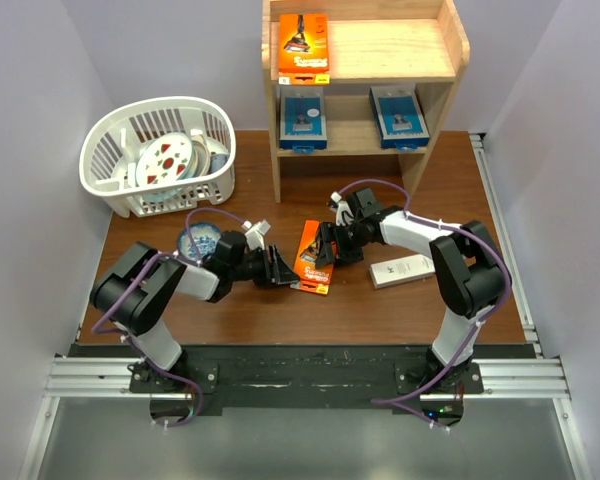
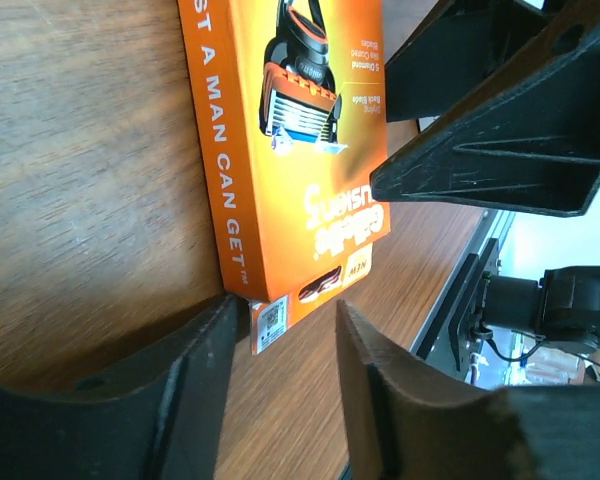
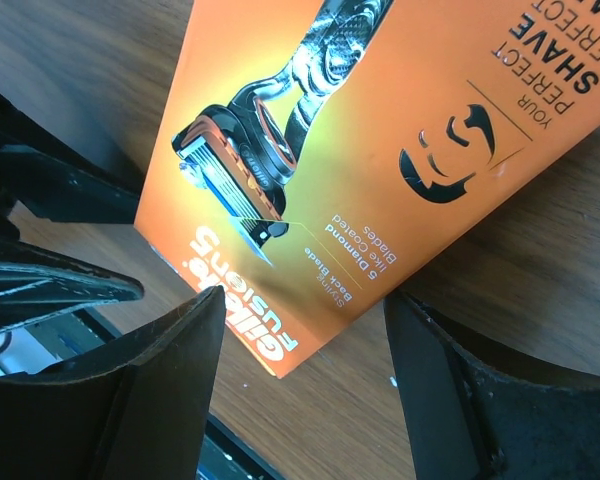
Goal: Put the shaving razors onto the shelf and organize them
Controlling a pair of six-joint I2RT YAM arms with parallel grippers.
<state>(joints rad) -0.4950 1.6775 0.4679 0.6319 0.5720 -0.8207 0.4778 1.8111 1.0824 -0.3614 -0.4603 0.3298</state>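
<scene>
Now: orange cardboard razor pack [image 1: 313,257] lies at worktop centre, short of light pine 2-tier shelf [image 1: 390,50] at far edge. Left end effector [image 1: 285,270] spread at pack's near corner. Right end effector [image 1: 326,245] spread, straddling opposite corner. Probably both are steadying pack for pickup.

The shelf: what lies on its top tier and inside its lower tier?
On top of the shelf: one orange razor pack. Lower tier: a left blue pack and a right blue pack. That tier's back is covered from above.
</scene>
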